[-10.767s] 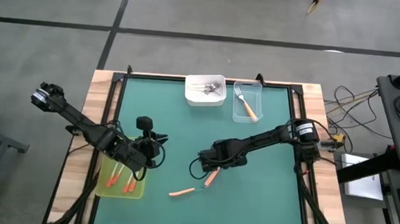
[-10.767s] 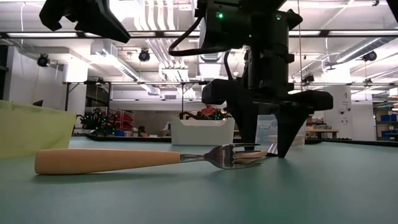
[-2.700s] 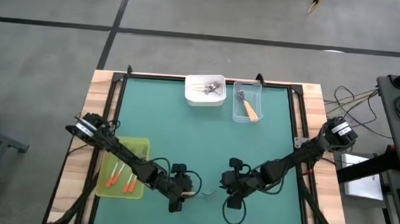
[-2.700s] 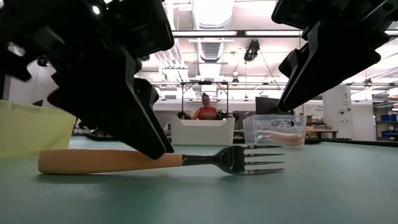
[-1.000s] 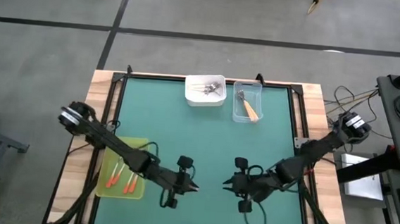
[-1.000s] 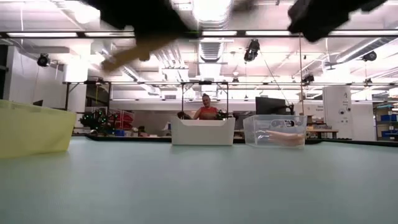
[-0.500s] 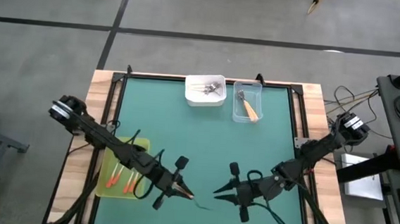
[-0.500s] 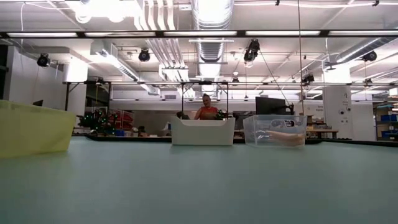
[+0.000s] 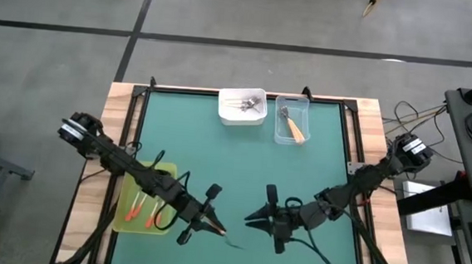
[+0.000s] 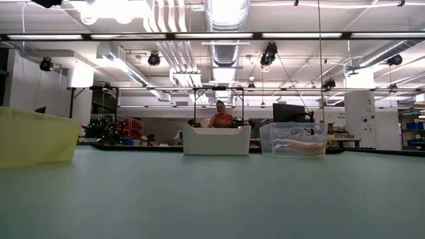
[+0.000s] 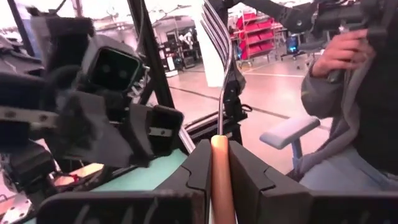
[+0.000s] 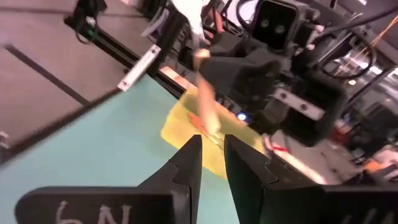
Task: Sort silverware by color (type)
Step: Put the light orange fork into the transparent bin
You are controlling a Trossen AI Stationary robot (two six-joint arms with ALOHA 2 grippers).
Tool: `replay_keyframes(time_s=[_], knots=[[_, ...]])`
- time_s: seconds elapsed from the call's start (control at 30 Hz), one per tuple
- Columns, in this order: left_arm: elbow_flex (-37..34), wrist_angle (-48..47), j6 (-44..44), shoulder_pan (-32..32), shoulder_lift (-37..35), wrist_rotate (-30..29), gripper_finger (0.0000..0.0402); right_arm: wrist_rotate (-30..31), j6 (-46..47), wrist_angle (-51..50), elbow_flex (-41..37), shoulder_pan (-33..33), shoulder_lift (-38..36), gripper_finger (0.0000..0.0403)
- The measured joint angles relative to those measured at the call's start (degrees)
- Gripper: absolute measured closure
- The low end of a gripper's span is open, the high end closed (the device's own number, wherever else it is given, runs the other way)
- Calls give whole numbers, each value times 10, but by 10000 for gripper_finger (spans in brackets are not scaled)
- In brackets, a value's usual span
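In the lower left of the high view sits the yellow-green tray (image 9: 166, 174) with red-orange forks (image 9: 134, 209) lying in it, and just to its right, low in the frame, the left tool (image 9: 213, 226) is clamped tight on a light orange fork (image 11: 221, 163); the left wrist view shows the handle pinched between the two dark fingers (image 11: 200, 167) with the tines standing free above them. Right of it, near the lower middle of the high view, the right tool (image 9: 251, 219) faces the left one with its jaws only narrowly apart and nothing between them, its tip close to the fork's metal end. This looks like a handover or a carry toward the clear tray (image 9: 292, 119) at the upper middle, where another light orange fork (image 9: 296, 133) already lies beside the white tray (image 9: 241, 114). To do it well, I judge the left tool should keep its squeeze steady on the slim handle so that it does not swivel, and the right tool should open wider before closing on the handle, not the tines. The teal surface (image 9: 242, 166) between them is bare, so a slow, level approach ought to suffice.
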Motion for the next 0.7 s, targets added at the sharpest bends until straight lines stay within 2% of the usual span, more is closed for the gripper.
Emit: replay_keyframes(time_s=[0.07,0.2,0.27,0.43,0.6,0.7], knots=[[0,-9,-9,3,0,26,383,0,-27,-1,1,-5,0,344],[0,-32,-52,11,-6,143,383,-2,-40,0,1,-5,0,344],[0,-33,-79,15,-9,175,383,-37,-37,0,5,-5,0,344],[0,-46,-101,28,-4,197,383,-128,-17,0,26,-34,4,344],[0,-52,-121,42,-4,213,383,-181,6,-2,44,-51,17,341],[0,-56,-127,49,-4,212,383,-185,5,-1,51,-51,19,324]])
